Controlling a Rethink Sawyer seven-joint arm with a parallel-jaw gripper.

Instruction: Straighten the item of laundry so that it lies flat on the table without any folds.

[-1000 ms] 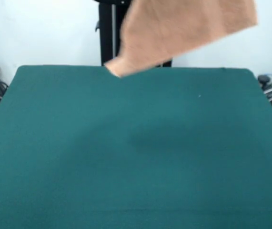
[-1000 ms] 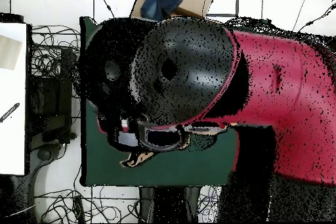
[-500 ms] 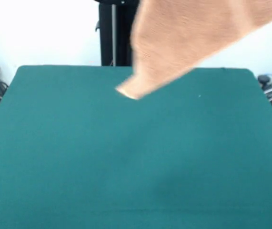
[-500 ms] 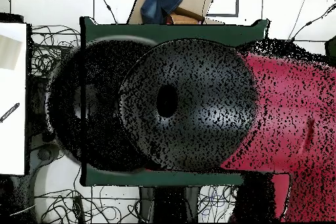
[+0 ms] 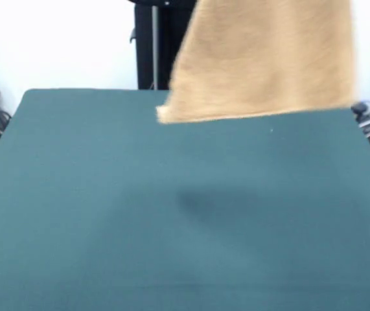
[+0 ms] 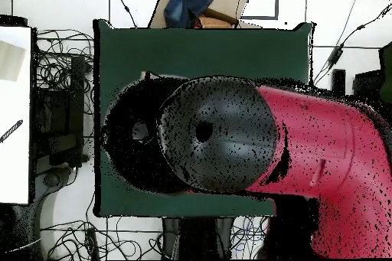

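Now, towel: the peach-orange towel (image 5: 262,61) hangs in the air above the far right part of the table, clear of the top; its lower hem runs almost level, and its upper part leaves the front view at the top edge.
Change: half a second ago the cloth slanted down to a single low corner at the left; its right side has dropped and the sheet now hangs broad and squarer, so it is opening out as it swings.
Table: the dark green table (image 5: 107,214) lies bare under the towel, with a soft dark shadow near its middle.
Arm: the red and black arm (image 6: 306,151) fills the middle of the overhead view and hides the cloth there, apart perhaps from a pale sliver at its far edge.
Gripper: neither view shows it, so I cannot tell how it holds the towel.
Task meaning: nothing lies flat yet; judging by the level hem, the cloth looks well set for lowering and laying out.
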